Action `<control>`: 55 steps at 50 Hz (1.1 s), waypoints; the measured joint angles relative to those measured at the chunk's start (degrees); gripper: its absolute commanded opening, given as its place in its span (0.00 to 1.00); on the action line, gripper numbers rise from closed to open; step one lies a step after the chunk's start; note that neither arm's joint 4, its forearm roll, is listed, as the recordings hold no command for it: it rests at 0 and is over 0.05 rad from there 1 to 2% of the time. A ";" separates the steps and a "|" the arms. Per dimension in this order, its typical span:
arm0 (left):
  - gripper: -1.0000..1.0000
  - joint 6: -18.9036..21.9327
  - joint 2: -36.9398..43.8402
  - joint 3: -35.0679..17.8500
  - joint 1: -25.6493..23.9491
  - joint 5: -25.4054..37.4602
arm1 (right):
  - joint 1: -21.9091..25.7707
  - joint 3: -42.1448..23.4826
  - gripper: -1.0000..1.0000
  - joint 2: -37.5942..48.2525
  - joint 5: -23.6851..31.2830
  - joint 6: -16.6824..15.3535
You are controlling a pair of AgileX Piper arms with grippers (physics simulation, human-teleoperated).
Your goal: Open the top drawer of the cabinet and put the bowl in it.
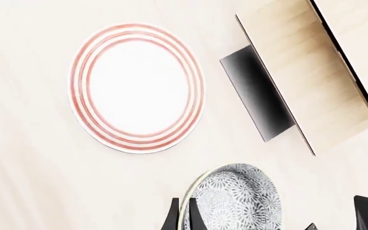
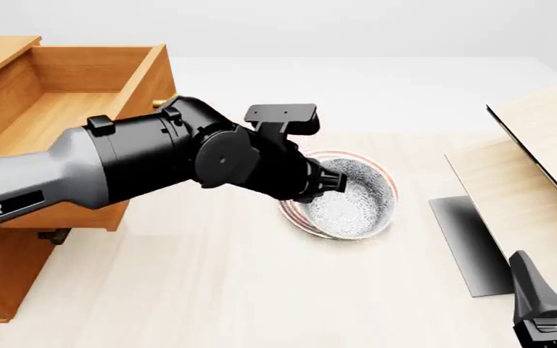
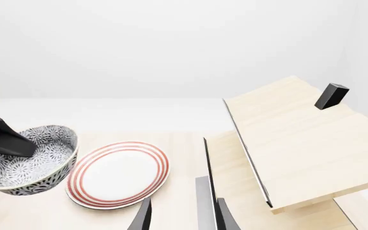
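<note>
The speckled blue-grey bowl [image 2: 354, 201] hangs tilted just above the table, beside the red-ringed plate. My left gripper [image 2: 325, 183] is shut on its rim; in the left wrist view the fingertips [image 1: 173, 216] pinch the edge of the bowl [image 1: 241, 197]. The bowl also shows in the right wrist view [image 3: 24, 163]. The top drawer [image 2: 66, 109] of the orange-brown cabinet [image 2: 3, 279] stands pulled out at the far left, and what shows of its inside holds nothing. My right gripper [image 3: 180, 218] is open and empty, low at the right front [image 2: 539, 304].
The white plate with red rings [image 1: 136, 88] lies flat on the table beside the bowl, and also shows in the right wrist view [image 3: 117, 172]. Pale light-wood boards [image 2: 530, 181] lean on a dark grey slab [image 2: 463, 243] at the right. The left arm spans from the drawer to the bowl.
</note>
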 measured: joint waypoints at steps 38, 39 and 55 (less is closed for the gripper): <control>0.00 2.60 3.36 -16.03 5.84 13.30 | 0.00 0.00 1.00 -0.01 0.00 -0.01; 0.00 2.71 3.35 -16.40 6.12 13.63 | 0.01 0.00 1.00 -0.01 0.00 -0.01; 0.00 5.30 3.43 -22.66 10.48 18.98 | 0.00 0.00 1.00 0.01 0.00 0.00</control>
